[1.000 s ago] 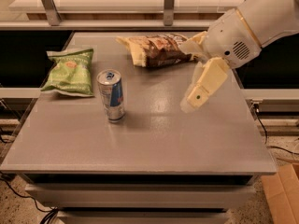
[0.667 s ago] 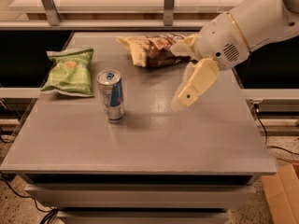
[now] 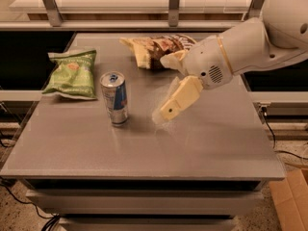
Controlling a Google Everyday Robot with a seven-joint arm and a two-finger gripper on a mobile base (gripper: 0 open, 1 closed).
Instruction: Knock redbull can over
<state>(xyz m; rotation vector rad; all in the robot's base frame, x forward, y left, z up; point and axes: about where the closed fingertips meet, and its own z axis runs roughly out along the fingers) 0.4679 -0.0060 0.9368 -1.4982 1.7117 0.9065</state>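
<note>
Table unchanged; arm has swung left over it, from the right side toward the middle; green bag and brown bag lie as before at the back; can upright at front left, same spot, untouched; gripper now low, near the can's right side, apart from it; open. Approach looks nearly done; the sideways push remains.
</note>
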